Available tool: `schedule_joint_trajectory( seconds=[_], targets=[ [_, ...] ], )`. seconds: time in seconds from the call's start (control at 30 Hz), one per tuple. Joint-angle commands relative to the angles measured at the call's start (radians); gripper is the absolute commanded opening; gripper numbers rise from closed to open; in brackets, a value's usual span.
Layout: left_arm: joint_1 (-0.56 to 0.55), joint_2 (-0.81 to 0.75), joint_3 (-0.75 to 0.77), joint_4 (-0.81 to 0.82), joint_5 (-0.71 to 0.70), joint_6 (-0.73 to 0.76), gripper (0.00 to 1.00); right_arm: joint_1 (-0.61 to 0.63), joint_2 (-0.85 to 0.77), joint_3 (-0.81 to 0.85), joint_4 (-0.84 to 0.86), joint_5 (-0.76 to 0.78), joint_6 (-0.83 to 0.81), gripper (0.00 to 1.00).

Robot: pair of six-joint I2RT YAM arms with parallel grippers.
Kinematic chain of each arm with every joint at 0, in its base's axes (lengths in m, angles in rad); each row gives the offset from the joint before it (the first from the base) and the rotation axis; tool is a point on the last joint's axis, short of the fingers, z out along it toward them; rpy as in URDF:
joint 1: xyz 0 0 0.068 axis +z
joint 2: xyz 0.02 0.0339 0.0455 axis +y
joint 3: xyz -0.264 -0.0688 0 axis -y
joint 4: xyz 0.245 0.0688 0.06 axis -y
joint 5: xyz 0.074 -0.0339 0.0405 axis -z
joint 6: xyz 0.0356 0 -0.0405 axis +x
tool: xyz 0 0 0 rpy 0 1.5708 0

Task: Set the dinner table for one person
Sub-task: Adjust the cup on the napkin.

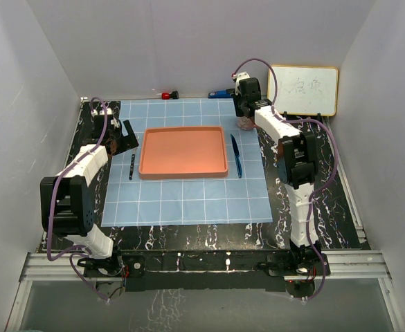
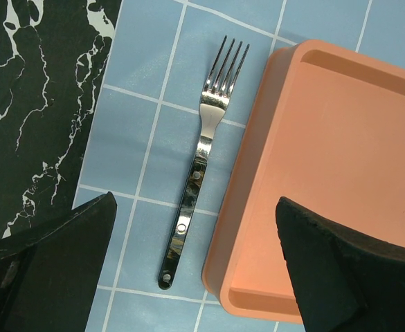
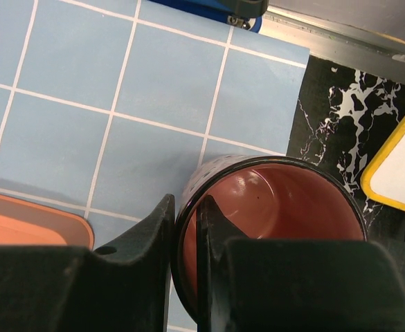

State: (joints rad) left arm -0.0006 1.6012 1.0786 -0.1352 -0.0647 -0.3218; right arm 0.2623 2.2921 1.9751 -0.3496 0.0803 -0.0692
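R end effector (image 3: pixel 185 220) pinched mug (image 3: pixel 278 200) rim; L end effector (image 2: pixel 195 207) wide over fork (image 2: pixel 212 114).
Mug: stiff, slick, prob. fragile; rim hold suits.

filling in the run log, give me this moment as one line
left pincer: open over fork | right pincer: shut on cup rim | knife: right of tray

The table (image 1: pixel 195 238) is a large, flat rectangle, black with white marble-like veins, with a metal rail (image 1: pixel 368 264) along its front edge. It lies level beneath the cloth (image 1: pixel 188 200), showing at its left, right and front.
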Motion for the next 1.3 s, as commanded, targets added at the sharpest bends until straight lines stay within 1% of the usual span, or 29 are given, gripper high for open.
schedule_joint_trajectory(
  seconds=[0.0, 0.23, 0.4, 0.57, 0.93, 0.97, 1.03, 1.13, 1.2, 1.27],
  targets=[
    [-0.004, 0.010, 0.014, 0.001, 0.010, 0.001, 0.99, -0.007, -0.015, 0.089, 0.174, -0.011, -0.001, 0.00],
    [-0.003, 0.012, 0.015, 0.002, 0.007, 0.003, 0.99, -0.006, 0.003, 0.147, 0.191, -0.047, 0.014, 0.00],
    [-0.004, 0.019, 0.015, 0.004, 0.011, 0.001, 0.99, -0.007, 0.011, 0.149, 0.201, -0.108, 0.024, 0.00],
    [-0.003, 0.021, 0.015, 0.003, 0.010, 0.001, 0.99, -0.007, 0.028, 0.126, 0.193, -0.156, 0.029, 0.00],
    [-0.003, 0.036, 0.015, 0.009, 0.020, 0.000, 0.99, -0.005, 0.050, 0.042, 0.190, -0.187, 0.040, 0.00],
    [-0.003, 0.037, 0.015, 0.009, 0.020, 0.000, 0.99, -0.005, 0.053, 0.036, 0.189, -0.185, 0.043, 0.02],
    [-0.003, 0.036, 0.015, 0.009, 0.019, 0.001, 0.99, -0.005, 0.062, 0.034, 0.181, -0.184, 0.048, 0.08],
    [-0.003, 0.038, 0.015, 0.011, 0.019, 0.000, 0.99, -0.006, 0.079, 0.041, 0.158, -0.197, 0.045, 0.12],
    [-0.003, 0.041, 0.018, 0.011, 0.020, 0.000, 0.99, -0.005, 0.086, 0.045, 0.150, -0.206, 0.043, 0.17],
    [-0.003, 0.044, 0.019, 0.010, 0.022, 0.000, 0.99, -0.005, 0.089, 0.044, 0.149, -0.215, 0.041, 0.20]
  ],
)
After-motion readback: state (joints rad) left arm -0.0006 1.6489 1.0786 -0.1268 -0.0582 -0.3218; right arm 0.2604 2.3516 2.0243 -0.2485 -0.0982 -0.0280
